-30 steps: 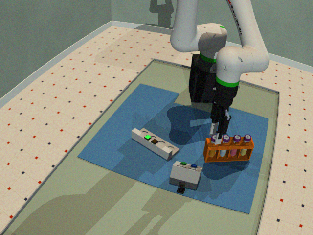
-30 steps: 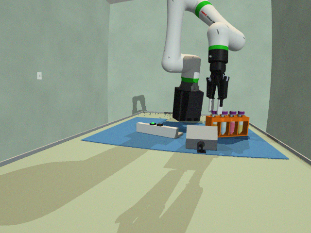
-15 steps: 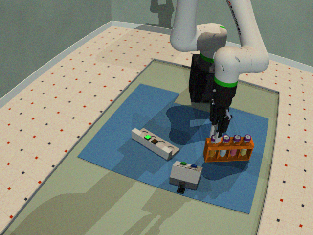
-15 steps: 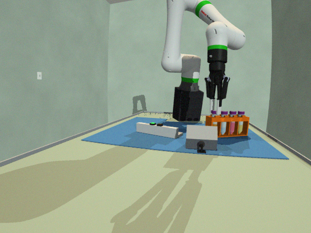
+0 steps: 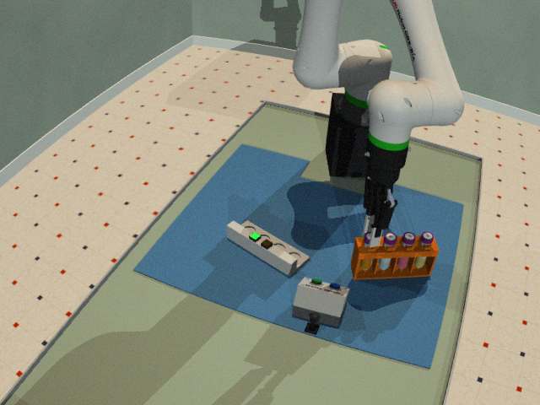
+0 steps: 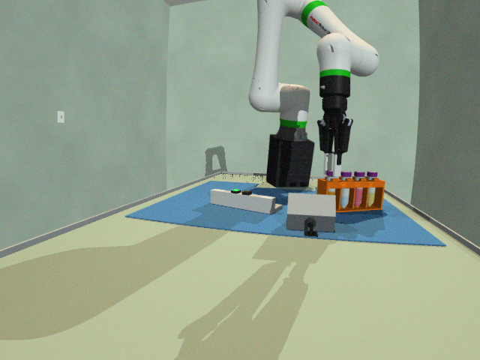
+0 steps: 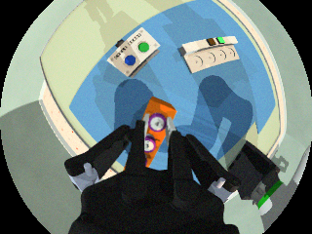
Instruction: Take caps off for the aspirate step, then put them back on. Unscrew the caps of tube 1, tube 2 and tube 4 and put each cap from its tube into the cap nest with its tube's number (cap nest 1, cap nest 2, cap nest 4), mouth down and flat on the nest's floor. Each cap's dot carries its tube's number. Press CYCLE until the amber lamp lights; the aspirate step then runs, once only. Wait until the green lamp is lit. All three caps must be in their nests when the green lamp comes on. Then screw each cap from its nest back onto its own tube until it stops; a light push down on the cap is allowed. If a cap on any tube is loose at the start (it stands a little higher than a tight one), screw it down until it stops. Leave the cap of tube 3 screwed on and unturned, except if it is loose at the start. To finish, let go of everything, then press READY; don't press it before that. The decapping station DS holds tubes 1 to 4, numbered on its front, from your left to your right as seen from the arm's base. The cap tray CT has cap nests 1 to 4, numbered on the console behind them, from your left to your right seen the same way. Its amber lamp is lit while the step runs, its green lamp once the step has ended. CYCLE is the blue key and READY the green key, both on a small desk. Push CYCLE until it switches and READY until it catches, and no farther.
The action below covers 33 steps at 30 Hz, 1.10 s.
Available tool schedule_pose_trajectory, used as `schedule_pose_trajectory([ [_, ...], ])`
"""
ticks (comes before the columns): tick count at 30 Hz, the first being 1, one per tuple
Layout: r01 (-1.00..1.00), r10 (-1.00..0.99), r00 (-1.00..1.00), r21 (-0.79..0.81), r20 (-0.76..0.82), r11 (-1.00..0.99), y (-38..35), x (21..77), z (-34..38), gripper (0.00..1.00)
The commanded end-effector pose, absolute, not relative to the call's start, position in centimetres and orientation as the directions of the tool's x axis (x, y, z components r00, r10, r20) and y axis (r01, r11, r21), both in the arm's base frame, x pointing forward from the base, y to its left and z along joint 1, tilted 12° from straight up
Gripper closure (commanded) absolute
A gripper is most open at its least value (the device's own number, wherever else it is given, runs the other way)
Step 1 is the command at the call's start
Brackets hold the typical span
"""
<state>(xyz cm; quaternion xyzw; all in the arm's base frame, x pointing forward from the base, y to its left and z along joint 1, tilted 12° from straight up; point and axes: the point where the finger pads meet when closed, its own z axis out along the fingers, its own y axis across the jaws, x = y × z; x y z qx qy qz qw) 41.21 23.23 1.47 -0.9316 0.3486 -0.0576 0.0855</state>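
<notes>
Pincer: the pincer (image 5: 371, 239) hangs straight down from the white arm, its fingers narrowed and clamped on the purple cap (image 6: 329, 172) of the end tube.
Task's thing: that cap sits on its tube at the end of the orange rack (image 5: 392, 272) nearest the cap tray (image 5: 261, 256). Counting from the arm's base, this is probably tube 1.
Key relation: the cap lies directly under the wrist. The tube's long axis is upright and in line with the pincer's, so a turn about the vertical looks like all the coming move needs.
Neighbours: the next cap (image 5: 389, 238) stands just beside the gripped one, with two more beyond it along the rack. All four tubes wear caps.
Open room: on the tray side of the rack only the blue mat (image 5: 196, 244) lies. The key box (image 5: 318, 300) stands near the rack's front, well below finger height.
Edges: the desk's raised rim (image 5: 475, 226) runs beyond the rack's far end, well apart from the pincer.
Tray: the green lamp (image 5: 254, 236) glows and the nests look bare, which suggests decapping is under way.
Keys: blue CYCLE (image 5: 335, 285) and green READY (image 5: 316, 281) sit untouched atop the box.
</notes>
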Motion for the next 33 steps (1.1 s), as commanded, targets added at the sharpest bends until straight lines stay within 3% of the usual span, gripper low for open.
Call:
schedule_pose_trajectory([
  [1, -0.746, -0.766, 0.643, -0.205, 0.025, -0.633, 23.24, 41.21, 1.43, 1.00],
  [17, -0.956, -0.969, 0.238, -0.194, -0.070, -0.221, 23.24, 41.22, 1.36, 1.00],
  [23, -0.960, -0.973, 0.221, -0.193, -0.074, -0.203, 23.24, 41.22, 1.36, 1.00],
  [24, -0.960, -0.973, 0.221, -0.193, -0.074, -0.203, 23.24, 41.22, 1.36, 0.65],
  [33, -0.960, -0.973, 0.221, -0.193, -0.074, -0.203, 23.24, 41.22, 1.36, 0.65],
])
